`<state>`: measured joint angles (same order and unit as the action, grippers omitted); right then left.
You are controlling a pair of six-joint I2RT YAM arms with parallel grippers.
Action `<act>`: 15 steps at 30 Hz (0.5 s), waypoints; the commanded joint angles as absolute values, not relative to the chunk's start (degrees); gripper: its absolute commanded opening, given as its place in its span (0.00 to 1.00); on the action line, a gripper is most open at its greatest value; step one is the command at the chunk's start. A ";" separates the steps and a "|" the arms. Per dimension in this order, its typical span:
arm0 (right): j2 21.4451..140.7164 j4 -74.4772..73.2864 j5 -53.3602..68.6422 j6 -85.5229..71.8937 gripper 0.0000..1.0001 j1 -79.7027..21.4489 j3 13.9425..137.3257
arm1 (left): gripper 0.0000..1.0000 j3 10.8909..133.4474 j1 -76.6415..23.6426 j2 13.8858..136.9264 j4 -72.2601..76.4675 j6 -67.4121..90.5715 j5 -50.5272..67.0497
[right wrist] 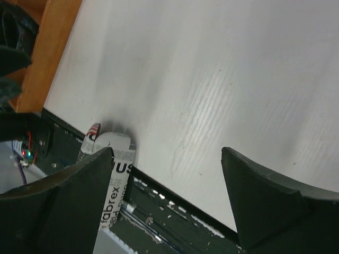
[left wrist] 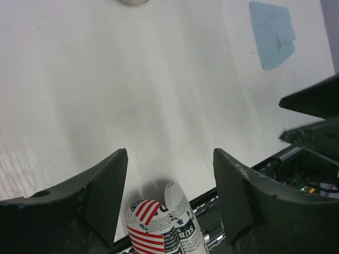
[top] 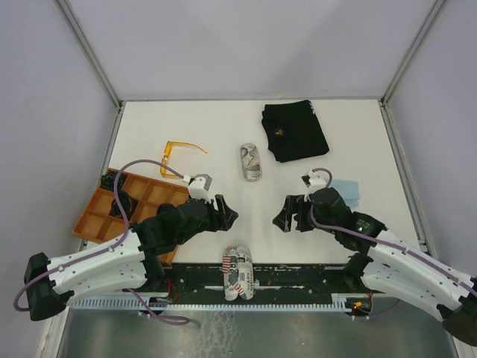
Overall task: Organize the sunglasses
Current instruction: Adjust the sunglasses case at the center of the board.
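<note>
A: Where do the orange sunglasses [top: 179, 152] lie?

B: On the white table [top: 223, 123], at its far left, just beyond the orange tray [top: 93, 216], with their arms open. They are well apart from both grippers.

A: And the fingers?

B: The left gripper [top: 229, 213] has its jaws spread with nothing between them. The right gripper [top: 284, 218] is the same, wide and bare. The two face each other over the table's near middle, with a flag-printed case [top: 237, 274] just behind them at the near edge.

A: What does the overhead view give that the wrist views do not?

B: The sunglasses, since neither wrist camera catches them. It also shows a second printed case [top: 251, 162], a black cloth [top: 294, 131] farther back, and dark shapes [top: 121, 203] in the tray, too small to tell.

A: And the wrist views?

B: The left one shows the flag-printed case between its own fingers [left wrist: 103, 198], low in the view, and a light blue cloth [left wrist: 273, 33] ahead. The right one shows that case by one finger, and the tray's corner.
</note>
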<state>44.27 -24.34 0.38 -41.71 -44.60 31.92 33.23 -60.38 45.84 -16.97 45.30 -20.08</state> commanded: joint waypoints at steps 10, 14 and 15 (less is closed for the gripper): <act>51.64 -10.67 -35.00 -25.04 0.95 -94.66 31.23 | 0.74 31.32 -60.53 45.54 -22.15 53.11 -29.67; 65.07 -10.61 -48.80 -18.63 0.96 -109.34 37.37 | 0.75 30.23 -60.32 43.46 -22.48 53.70 -30.47; 68.56 -10.30 -51.73 -17.22 0.97 -111.97 38.76 | 0.75 29.99 -60.26 43.03 -22.62 53.83 -30.52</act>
<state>59.07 -14.48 -32.91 -26.09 -102.94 32.86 30.59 -60.45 45.12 -22.68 50.74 -27.11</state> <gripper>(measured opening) 0.959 0.745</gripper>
